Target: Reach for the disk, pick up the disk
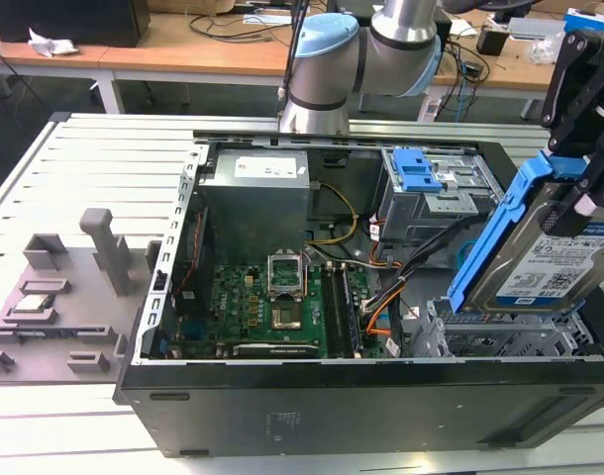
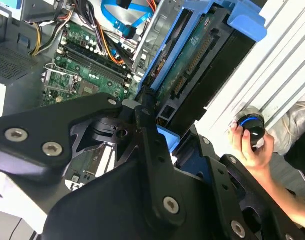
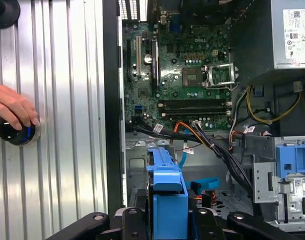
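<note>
The disk (image 1: pixel 554 259), a silver-grey drive with a white-and-blue label in a blue carrier frame (image 1: pixel 500 233), hangs tilted above the drive cage (image 1: pixel 500 341) at the exterior view's right. My black gripper (image 1: pixel 571 183) is shut on its upper end. The second wrist view has the disk's green circuit-board side (image 2: pixel 192 65) and blue frame (image 2: pixel 247 24) running away from my gripper (image 2: pixel 160 125). In the first wrist view the frame's blue edge (image 3: pixel 167 192) sits between the fingers of the gripper (image 3: pixel 167 222), above the open case.
The open computer case (image 1: pixel 312 396) holds a green motherboard (image 1: pixel 272 302), a grey power-supply box (image 1: pixel 257 193), loose cables (image 1: pixel 381 297) and a second cage with a blue latch (image 1: pixel 418 170). Grey fixtures (image 1: pixel 54 287) stand on the ribbed table. A person's hand (image 3: pixel 10 107) rests on a round knob (image 3: pixel 15 134).
</note>
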`<state>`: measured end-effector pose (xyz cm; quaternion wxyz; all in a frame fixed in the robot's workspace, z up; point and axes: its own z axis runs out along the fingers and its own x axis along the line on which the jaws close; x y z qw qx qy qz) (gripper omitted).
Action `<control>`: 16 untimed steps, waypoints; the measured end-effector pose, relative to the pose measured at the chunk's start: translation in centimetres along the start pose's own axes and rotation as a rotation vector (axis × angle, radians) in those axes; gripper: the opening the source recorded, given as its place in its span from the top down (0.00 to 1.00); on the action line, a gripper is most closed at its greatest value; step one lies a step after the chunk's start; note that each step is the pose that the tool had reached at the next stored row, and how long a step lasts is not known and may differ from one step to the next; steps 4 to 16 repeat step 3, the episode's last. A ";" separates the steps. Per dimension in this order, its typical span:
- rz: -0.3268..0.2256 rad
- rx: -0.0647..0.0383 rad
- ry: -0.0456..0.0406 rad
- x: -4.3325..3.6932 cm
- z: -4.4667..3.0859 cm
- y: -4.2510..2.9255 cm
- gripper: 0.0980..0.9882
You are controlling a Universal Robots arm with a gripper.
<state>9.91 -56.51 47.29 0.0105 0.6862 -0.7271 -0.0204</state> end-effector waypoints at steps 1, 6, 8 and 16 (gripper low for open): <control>0.000 0.000 0.0000 0.00 0.00 0.00 0.70; 0.000 0.000 0.0000 0.00 0.00 -0.01 0.70; 0.000 0.000 0.0000 0.00 0.00 -0.01 0.70; 0.000 0.000 0.0000 0.00 0.00 -0.01 0.70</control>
